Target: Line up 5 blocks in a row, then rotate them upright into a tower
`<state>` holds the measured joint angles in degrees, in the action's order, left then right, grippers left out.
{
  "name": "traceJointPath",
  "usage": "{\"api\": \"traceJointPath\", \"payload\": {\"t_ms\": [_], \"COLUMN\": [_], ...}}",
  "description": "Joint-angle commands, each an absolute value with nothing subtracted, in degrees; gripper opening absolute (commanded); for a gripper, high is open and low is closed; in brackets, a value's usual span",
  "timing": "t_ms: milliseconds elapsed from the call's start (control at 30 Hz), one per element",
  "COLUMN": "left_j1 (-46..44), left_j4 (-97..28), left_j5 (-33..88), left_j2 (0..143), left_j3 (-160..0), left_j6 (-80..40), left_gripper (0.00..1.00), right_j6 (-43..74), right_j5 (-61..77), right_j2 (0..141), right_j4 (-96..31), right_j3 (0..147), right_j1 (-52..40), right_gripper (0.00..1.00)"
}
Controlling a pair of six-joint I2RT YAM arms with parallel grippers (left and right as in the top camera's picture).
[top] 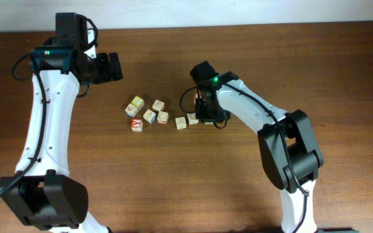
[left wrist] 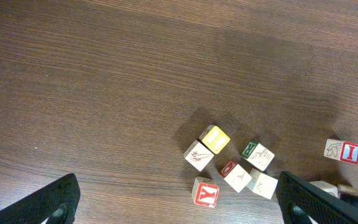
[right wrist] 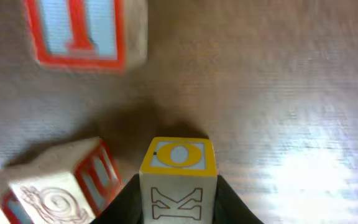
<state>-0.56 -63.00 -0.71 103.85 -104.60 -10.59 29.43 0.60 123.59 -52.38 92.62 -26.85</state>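
Note:
A pale block [right wrist: 178, 180] with a yellow "O" face and an outlined "K" sits between the fingers of my right gripper [right wrist: 178, 190], which press on both its sides. Whether it rests on the table I cannot tell. Close to its left lies a block [right wrist: 55, 196] with a red letter. In the overhead view my right gripper [top: 203, 114] stands over two blocks [top: 181, 122] right of the main cluster [top: 149, 116] of several blocks. My left gripper [top: 112, 66] hovers wide open and empty, up and left of the cluster [left wrist: 235, 174].
The cube with a red-bordered pale face and red "I" mark [right wrist: 79, 31] lies beyond the held block, and it also shows at the right in the left wrist view [left wrist: 351, 152]. The brown wooden table [top: 290, 58] carries everything.

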Motion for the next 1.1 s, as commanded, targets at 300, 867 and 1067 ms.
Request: {"api": "traceJointPath", "payload": {"t_ms": [300,867,1067], "left_j1": [-0.5,-0.5,-0.5], "left_j4": [-62.9,-62.9,-62.9], "left_j5": [-1.3,-1.3,-1.3], "left_j2": [104.3,104.3,104.3], "left_j3": [-105.8,-105.8,-105.8], "left_j6": [-11.5,-11.5,-11.5], "left_gripper": [0.99,0.99,0.99], "right_j6": [28.1,20.4,17.3], "right_j5": [0.9,4.6,6.8], "right_j2": [117.2,117.1,119.9], "right_j4": [-64.8,-61.4,-45.9], "right_j3": [87.3,94.2,95.1], "right_j1": [-27.4,-27.4,-29.6], "right_gripper": [0.23,0.53,0.52]}}
